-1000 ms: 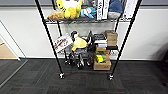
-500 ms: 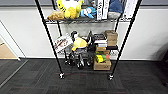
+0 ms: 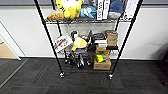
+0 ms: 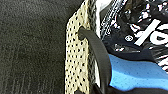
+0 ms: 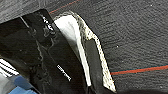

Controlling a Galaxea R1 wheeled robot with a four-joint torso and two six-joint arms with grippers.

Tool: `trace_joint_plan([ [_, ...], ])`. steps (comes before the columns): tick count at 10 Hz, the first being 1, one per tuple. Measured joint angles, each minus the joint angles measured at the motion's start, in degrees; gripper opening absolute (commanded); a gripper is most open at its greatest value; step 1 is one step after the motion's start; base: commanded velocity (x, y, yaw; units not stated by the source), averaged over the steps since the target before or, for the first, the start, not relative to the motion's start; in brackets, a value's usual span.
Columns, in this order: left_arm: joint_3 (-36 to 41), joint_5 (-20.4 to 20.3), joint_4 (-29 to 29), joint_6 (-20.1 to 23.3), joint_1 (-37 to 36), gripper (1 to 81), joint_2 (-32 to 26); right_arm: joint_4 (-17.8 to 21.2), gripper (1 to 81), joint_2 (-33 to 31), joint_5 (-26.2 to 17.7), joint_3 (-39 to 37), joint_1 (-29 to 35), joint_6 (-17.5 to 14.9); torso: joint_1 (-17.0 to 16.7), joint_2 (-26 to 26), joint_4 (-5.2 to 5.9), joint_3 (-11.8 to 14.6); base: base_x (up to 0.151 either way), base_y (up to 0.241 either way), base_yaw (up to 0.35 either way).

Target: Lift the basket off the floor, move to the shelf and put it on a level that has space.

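Note:
The basket (image 4: 75, 57) fills the left wrist view from close by: a cream woven wall with a black loop handle (image 4: 97, 50) above the dark grey carpet floor (image 4: 30, 45). Inside lie dark printed plastic packaging and something blue (image 4: 137, 72). In the right wrist view the basket's other woven wall (image 5: 101, 58) and its white lining show over the floor (image 5: 140, 30). Straight ahead in the head view stands the shelf (image 3: 47, 35), black posts on casters. Its tier (image 3: 82, 21) with yellow plush toys and white boxes is crowded.
The shelf's lower tier holds brown cardboard boxes (image 3: 102, 64), a plush toy (image 3: 79, 43) and other items. A white wall (image 3: 22, 32) runs behind. Pale wooden flooring (image 3: 6, 52) and a metal strip lie at the left. A red line (image 5: 140, 70) crosses the carpet.

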Motion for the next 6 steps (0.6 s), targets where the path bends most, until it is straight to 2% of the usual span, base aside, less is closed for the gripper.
trace_joint_plan([
  [2,3.47,0.52,0.0,-0.02,-0.09,1.0,-2.04,0.04,1.0,-1.5,-0.1,2.84,0.17,0.04,-2.47,3.91,0.0,0.0,0.0,0.0,0.0],
  [6,17.97,0.17,-0.01,-0.11,-1.9,1.0,-11.11,1.74,1.0,-8.47,0.83,14.9,0.78,0.22,-6.71,10.75,0.0,0.74,0.0,0.0,0.0],
])
